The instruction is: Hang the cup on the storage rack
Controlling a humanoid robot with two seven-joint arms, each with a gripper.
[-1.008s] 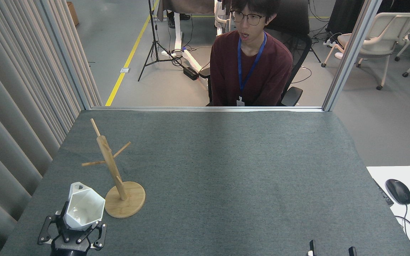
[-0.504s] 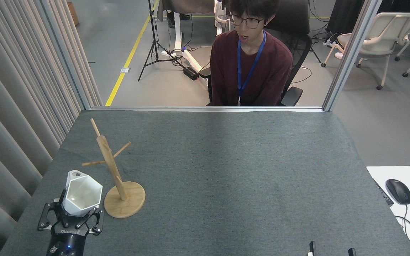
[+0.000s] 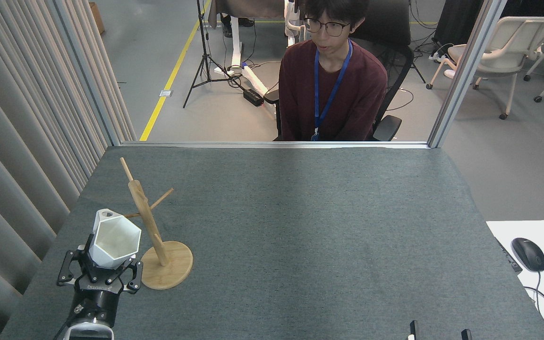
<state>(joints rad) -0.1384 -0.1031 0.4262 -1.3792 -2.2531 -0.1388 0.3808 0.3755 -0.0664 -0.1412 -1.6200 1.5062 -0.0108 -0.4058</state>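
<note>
The white faceted cup (image 3: 114, 239) is held up off the table, mouth towards me, with its pierced rim tab at the top. My left gripper (image 3: 103, 265) is shut on the cup's lower part. The light wooden storage rack (image 3: 150, 222) stands just right of the cup on its round disc base. The cup's tab is close to the rack's left peg and covers part of it. Only the two dark fingertips (image 3: 413, 328) of my right gripper (image 3: 438, 331) show at the bottom edge, spread apart with nothing between them.
A grey felt-covered table (image 3: 300, 226) fills the view. A person in a dark red top (image 3: 331, 89) sits behind its far edge. Pleated curtains (image 3: 21, 141) run along the left side. A mouse (image 3: 528, 253) lies on a white desk at the right.
My left gripper has lifted the cup and carried it up and slightly right, towards the rack's left peg, which the cup now partly hides. The right gripper has not moved.
</note>
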